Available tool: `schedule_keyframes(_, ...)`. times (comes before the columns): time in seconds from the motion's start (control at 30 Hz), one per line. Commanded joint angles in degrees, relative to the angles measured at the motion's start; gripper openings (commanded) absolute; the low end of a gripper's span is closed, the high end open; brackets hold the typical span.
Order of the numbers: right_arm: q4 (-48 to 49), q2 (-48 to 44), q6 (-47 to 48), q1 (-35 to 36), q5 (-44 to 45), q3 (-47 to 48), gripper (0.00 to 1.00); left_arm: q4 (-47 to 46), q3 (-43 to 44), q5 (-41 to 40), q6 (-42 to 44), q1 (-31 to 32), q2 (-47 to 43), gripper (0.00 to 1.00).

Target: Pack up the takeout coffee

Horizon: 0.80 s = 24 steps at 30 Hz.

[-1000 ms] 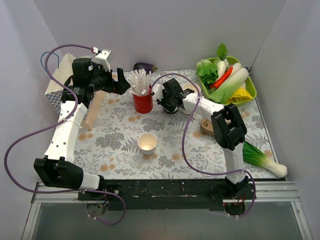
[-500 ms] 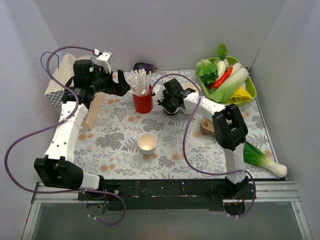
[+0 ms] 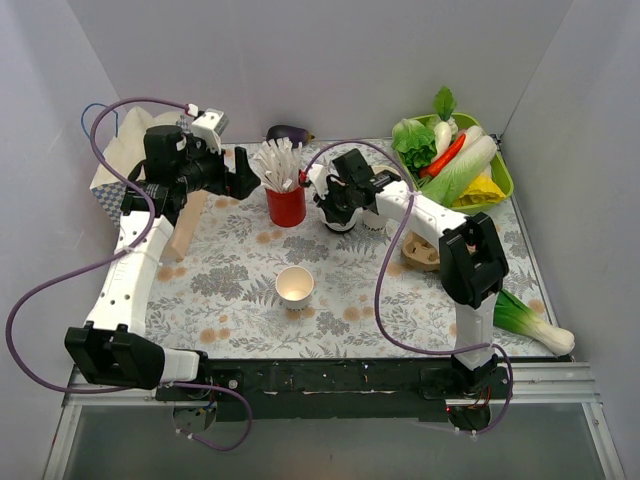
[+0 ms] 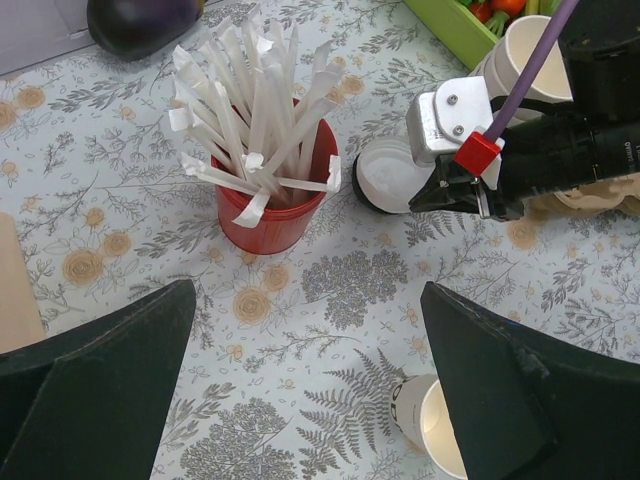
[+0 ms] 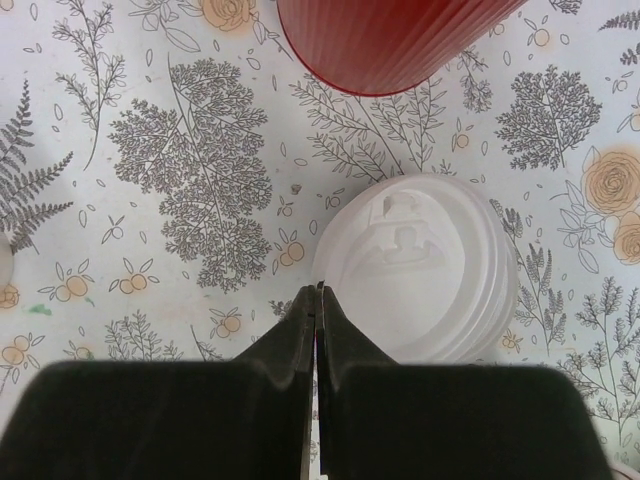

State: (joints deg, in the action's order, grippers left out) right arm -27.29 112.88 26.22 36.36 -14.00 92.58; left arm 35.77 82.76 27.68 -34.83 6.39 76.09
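No lidded cup shows. A lidless cream paper cup (image 3: 295,285) stands mid-table and also shows in the left wrist view (image 4: 440,425). A round white plastic lid (image 5: 415,265) lies just right of the red cup of white sticks (image 3: 286,203); it also shows in the left wrist view (image 4: 392,178). My right gripper (image 5: 317,290) is low over the lid's left edge, shut on its rim with one finger inside and one outside; in the top view the gripper (image 3: 337,208) hides most of the lid. My left gripper (image 4: 308,300) hovers left of the red cup, open wide and empty.
A green tray (image 3: 505,178) of vegetables sits back right, an eggplant (image 3: 290,132) at the back wall. A stack of lidless cups (image 4: 525,55) stands behind the right arm. A patterned paper bag (image 3: 112,175) and a wooden board (image 3: 190,222) are at left. A leafy vegetable (image 3: 525,318) lies front right.
My right arm's forearm and elbow have swung to the right while its gripper stays at the lid. My left gripper has barely moved.
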Motion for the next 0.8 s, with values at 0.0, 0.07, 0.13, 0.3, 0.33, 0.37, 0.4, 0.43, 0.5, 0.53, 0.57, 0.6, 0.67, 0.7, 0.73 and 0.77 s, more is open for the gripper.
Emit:
schedule_keyframes(0.0, -3.4, -2.8, 1.6, -1.1, -5.3, 2.6, 0.01, 0.5, -1.5, 1.6, 2.2, 0.1, -3.2, 0.98)
schedule_keyframes(0.07, -4.7, -3.5, 1.6, -1.9, -7.3, 3.6, 0.01, 1.3, -2.2, 2.3, 3.1, 0.1, -3.8, 0.98)
schedule_keyframes(0.13, -5.7, -4.5, 1.8, -2.3, -10.9, 5.1, 0.01, 2.0, -3.0, 2.6, 3.7, 0.2, -4.5, 0.98)
schedule_keyframes(0.3, -14.3, -8.7, 4.5, -2.4, -21.9, 6.9, 0.01, 2.7, -7.5, 4.7, 7.1, 0.2, -7.9, 0.98)
schedule_keyframes(0.33, -15.8, -9.3, 6.2, -2.4, -23.9, 7.0, 0.01, 2.1, -10.1, 4.9, 7.4, 0.2, -9.8, 0.98)
schedule_keyframes(0.37, -17.3, -10.2, 6.9, -2.4, -25.9, 7.3, 0.01, 0.9, -11.4, 5.4, 7.8, 0.3, -10.7, 0.98)
schedule_keyframes(0.4, -20.4, -10.5, 7.4, -2.4, -29.2, 7.6, 0.01, 0.5, -12.4, 6.5, 8.9, 0.3, -11.4, 0.98)
schedule_keyframes(0.43, -21.7, -10.7, 7.7, -2.4, -30.5, 8.2, 0.01, 0.3, -14.2, 7.3, 9.6, 0.4, -12.7, 0.98)
schedule_keyframes(0.5, -25.9, -10.7, 7.2, -2.4, -33.4, 10.6, 0.01, 0.2, -15.7, 8.9, 11.7, 0.5, -13.8, 0.98)
schedule_keyframes(0.53, -27.8, -10.3, 6.7, -2.4, -34.2, 11.7, 0.01, 0.2, -16.4, 10.0, 12.2, 1.1, -14.4, 0.98)
schedule_keyframes(0.57, -29.5, -9.6, 4.6, -2.4, -35.2, 13.2, 0.01, 0.1, -17.6, 10.4, 12.8, 1.3, -15.6, 0.98)
schedule_keyframes(0.6, -30.2, -9.2, 2.6, -2.5, -37.0, 13.9, 0.01, 0.1, -18.2, 10.7, 13.3, 1.5, -16.2, 0.98)
schedule_keyframes(0.67, -33.3, -7.8, -1.8, -2.4, -41.4, 14.8, 0.01, 0.1, -20.3, 11.8, 14.0, 1.8, -18.4, 0.98)
schedule_keyframes(0.7, -33.6, -7.8, -2.7, -2.4, -43.3, 14.3, 0.01, -0.1, -21.2, 12.1, 14.0, 1.8, -19.1, 0.98)
schedule_keyframes(0.73, -33.5, -8.4, -3.0, -2.4, -45.0, 13.3, 0.01, -0.2, -22.3, 12.7, 14.0, 1.8, -20.1, 0.98)
schedule_keyframes(0.77, -32.7, -8.9, -3.3, -2.4, -47.0, 12.3, 0.01, -0.3, -23.2, 13.2, 13.9, 1.8, -20.8, 0.98)
